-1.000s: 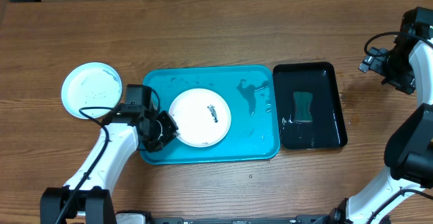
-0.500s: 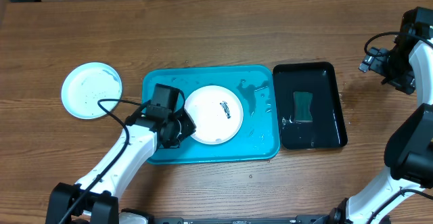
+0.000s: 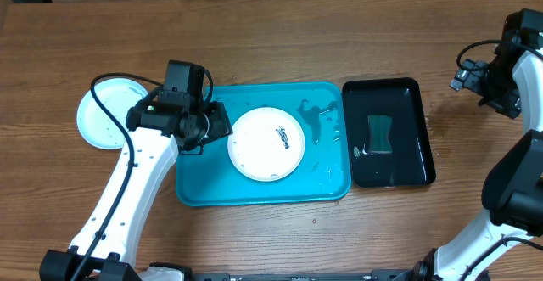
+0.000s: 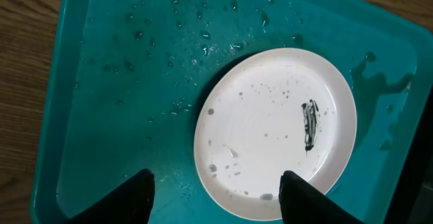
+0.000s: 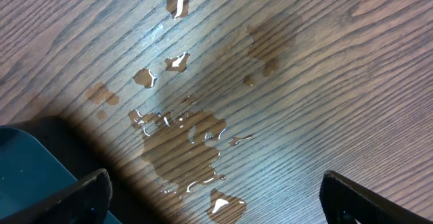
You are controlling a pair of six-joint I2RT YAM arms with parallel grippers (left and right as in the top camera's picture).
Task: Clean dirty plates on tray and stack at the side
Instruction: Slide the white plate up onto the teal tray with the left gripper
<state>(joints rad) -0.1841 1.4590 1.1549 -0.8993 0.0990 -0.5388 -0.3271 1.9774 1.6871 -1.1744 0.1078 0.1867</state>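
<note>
Turquoise plastic beaded with water, the tray [image 3: 195, 192] lies mid-bench [image 3: 280, 26] and carries the white plate [image 3: 267, 143] near its centre, a dark smear [image 4: 309, 124] on the plate's face. Over the tray's left end the left jaws stand part open and empty, with the fingertips [image 4: 132, 200] spread either side of the plate's near rim. Off the tray's left end a light blue plate [image 3: 97, 120] lies on the wood, partly under the arm. Just beside the tray's right end sits a black tray [image 3: 416, 90] holding a greenish sponge [image 3: 380, 134]. Well right of the tray, the right jaws gape with nothing between them, above a puddle [image 5: 183, 143] on the wood.
</note>
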